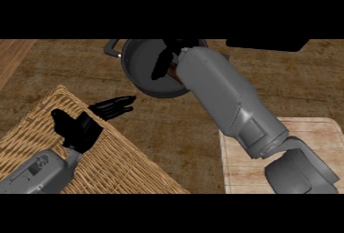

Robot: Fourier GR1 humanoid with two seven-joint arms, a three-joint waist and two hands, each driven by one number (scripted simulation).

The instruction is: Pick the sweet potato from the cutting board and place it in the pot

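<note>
The dark grey pot (138, 68) stands at the back middle of the counter, its handle pointing to the upper left. My right forearm reaches across its right rim, and my right hand (163, 61) is over the pot's inside. A reddish-brown sliver of the sweet potato (176, 75) shows right beside that hand, against the forearm; the arm hides the rest of it. Whether the hand holds it cannot be seen. The pale wooden cutting board (316, 132) lies at the lower right, partly under my right arm. My left hand (84, 127) rests open over the wicker mat.
A woven wicker mat (121, 159) covers the lower left of the brown counter. A black object (269, 43) sits at the back right edge. A lighter wooden strip (13, 54) runs along the far left.
</note>
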